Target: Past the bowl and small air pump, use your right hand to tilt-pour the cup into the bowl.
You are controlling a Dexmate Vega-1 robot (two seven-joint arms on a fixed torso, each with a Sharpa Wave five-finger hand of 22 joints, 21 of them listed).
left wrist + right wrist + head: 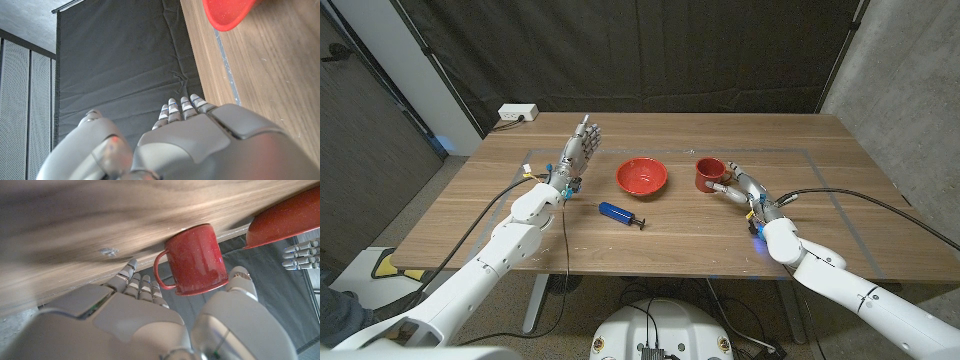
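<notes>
While the red bowl [642, 176] sits mid-table, my right hand [738, 187] is just to the right of the red cup [709, 174], which stands upright on the wooden table [820, 160], right of the bowl and apart from it. Right wrist view: cup [194, 260] handle faces my fingers [142, 287], thumb on the other side; fingers apart, not closed on the mug, nothing held. Bowl rim [287, 217] shows beside the cup there. Blue air pump [618, 212] lies in front of the bowl, slightly left. My left hand [579, 146] stands left of the bowl, fingers straight and together, grasping nothing.
</notes>
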